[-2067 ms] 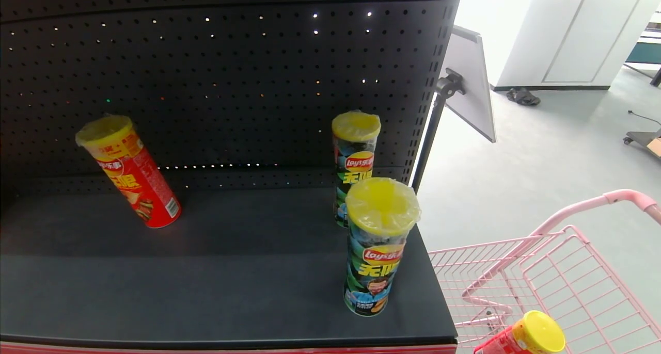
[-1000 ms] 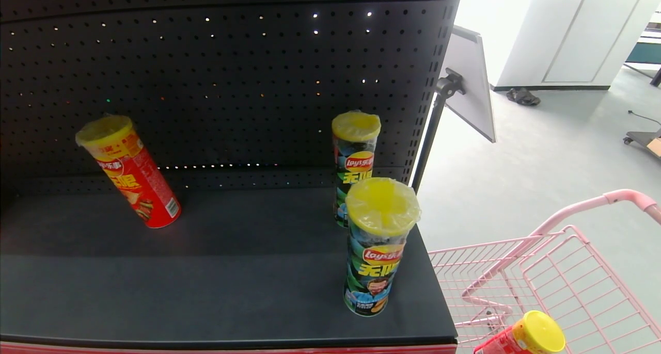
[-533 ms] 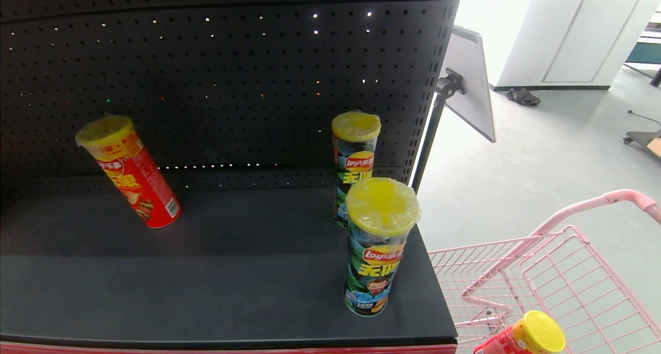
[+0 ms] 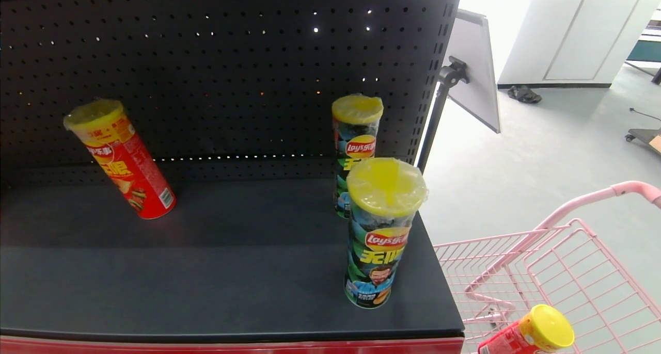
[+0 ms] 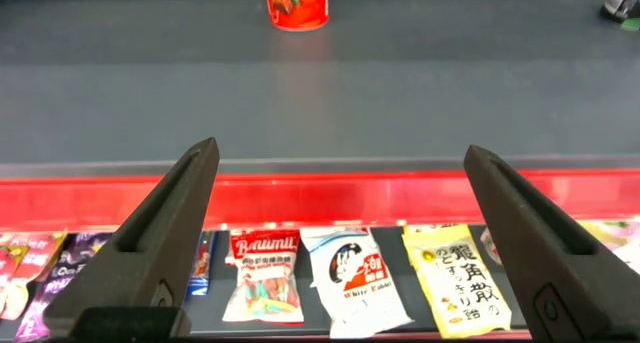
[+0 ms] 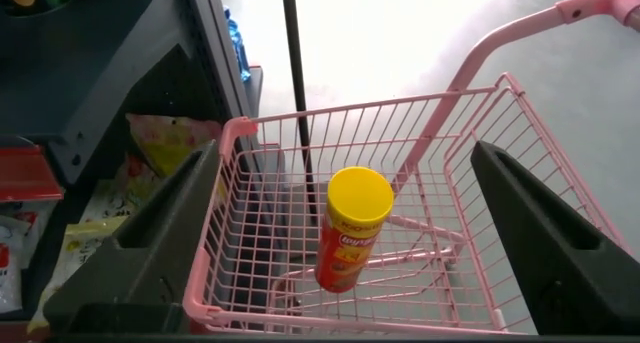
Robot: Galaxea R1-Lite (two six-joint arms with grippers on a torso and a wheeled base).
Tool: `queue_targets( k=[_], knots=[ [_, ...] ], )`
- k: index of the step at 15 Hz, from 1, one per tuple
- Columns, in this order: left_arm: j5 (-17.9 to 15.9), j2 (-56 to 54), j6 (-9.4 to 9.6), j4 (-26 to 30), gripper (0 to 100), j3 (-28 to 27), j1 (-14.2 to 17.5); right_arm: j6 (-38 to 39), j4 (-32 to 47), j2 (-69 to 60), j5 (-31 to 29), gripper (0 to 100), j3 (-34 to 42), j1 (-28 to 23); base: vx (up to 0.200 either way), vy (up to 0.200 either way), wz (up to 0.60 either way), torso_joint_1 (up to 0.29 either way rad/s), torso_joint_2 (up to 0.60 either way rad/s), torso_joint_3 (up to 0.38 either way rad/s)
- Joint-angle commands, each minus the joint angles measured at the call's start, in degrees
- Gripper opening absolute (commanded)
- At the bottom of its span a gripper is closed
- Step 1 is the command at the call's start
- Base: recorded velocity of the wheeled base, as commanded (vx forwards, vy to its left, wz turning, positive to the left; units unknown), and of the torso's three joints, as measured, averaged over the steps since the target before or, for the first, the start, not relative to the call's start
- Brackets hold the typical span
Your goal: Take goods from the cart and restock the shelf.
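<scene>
A black shelf holds a red chip can at the back left, standing upright, and two green chip cans at the right: one at the back, one near the front edge. Another red chip can with a yellow lid stands in the pink cart to the right of the shelf. My right gripper hangs open above the cart, over that can. My left gripper is open in front of the shelf's red front edge, facing the red can on the shelf.
A grey sign panel on a black pole juts out at the shelf's right end. Snack packets lie on the lower shelf below the red edge. Open floor lies beyond the cart.
The head camera has shifted, so the whole picture sits slightly differently. The cans and the cart have kept their places.
</scene>
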Motion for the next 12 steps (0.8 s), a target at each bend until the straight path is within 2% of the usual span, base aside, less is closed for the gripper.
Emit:
queue_targets(
  k=[1,12],
  knots=[
    [0.01,0.09,-0.02,-0.01,100,0.00,0.04,-0.01,-0.01,0.07,0.01,100,0.00,0.00,0.000,0.000,0.00,-0.159,0.35,0.198],
    [0.01,0.09,-0.02,-0.01,100,0.00,-0.04,-0.01,-0.01,0.07,0.01,100,0.00,0.00,0.000,0.000,0.00,-0.152,0.37,0.211]
  ],
)
